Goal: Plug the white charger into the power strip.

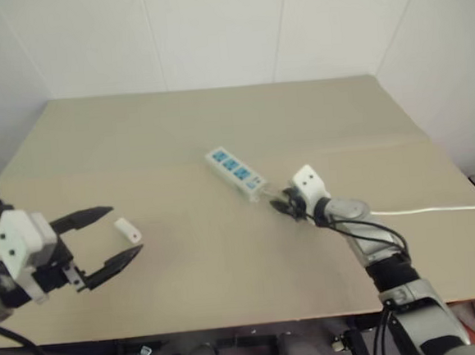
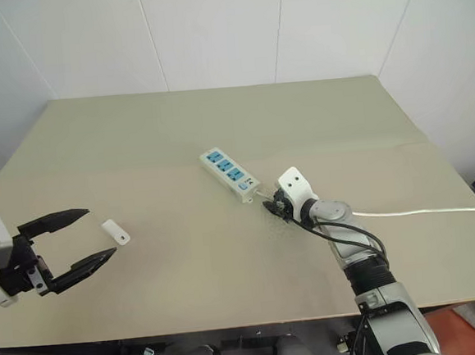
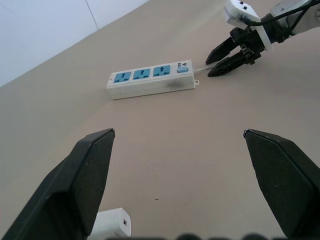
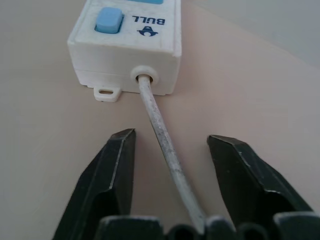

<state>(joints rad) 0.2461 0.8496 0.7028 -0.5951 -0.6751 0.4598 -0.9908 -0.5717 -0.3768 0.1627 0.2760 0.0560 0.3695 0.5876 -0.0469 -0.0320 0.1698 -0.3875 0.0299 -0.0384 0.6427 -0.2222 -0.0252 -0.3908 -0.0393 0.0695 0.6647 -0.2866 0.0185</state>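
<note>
Beige tabletop point(image 1: 186, 255) is seen against plain white wall panels point(image 1: 209, 32), filling most of the head views.

One power strip point(image 1: 236, 171) is laid diagonally just right of frame centre, with three blue sockets and one small blue switch at its lower-right end. One thin white cord point(image 1: 437, 209) is run from that end out to the right edge of the frame.

Right gripper point(image 1: 282, 203) is placed at the lower-right end of the strip, just beside the switch end. In the right wrist view the cord point(image 4: 165, 145) is seen passing between the two black fingers point(image 4: 117, 165), which are set partly apart on either side of it; contact with the cord cannot be told. The strip's end face point(image 4: 125, 55) is seen just beyond the fingertips, apart from them.

One white charger point(image 1: 128, 230) is lying flat at centre-left of the frame, well apart from the strip. Left gripper point(image 1: 123, 233) is held at lower left, jaws spread wide, nothing gripped. The charger is seen between the two fingertips in the head view; in the left wrist view it point(image 3: 112, 223) is found low beside one finger point(image 3: 75, 180), and touching cannot be told.
</note>
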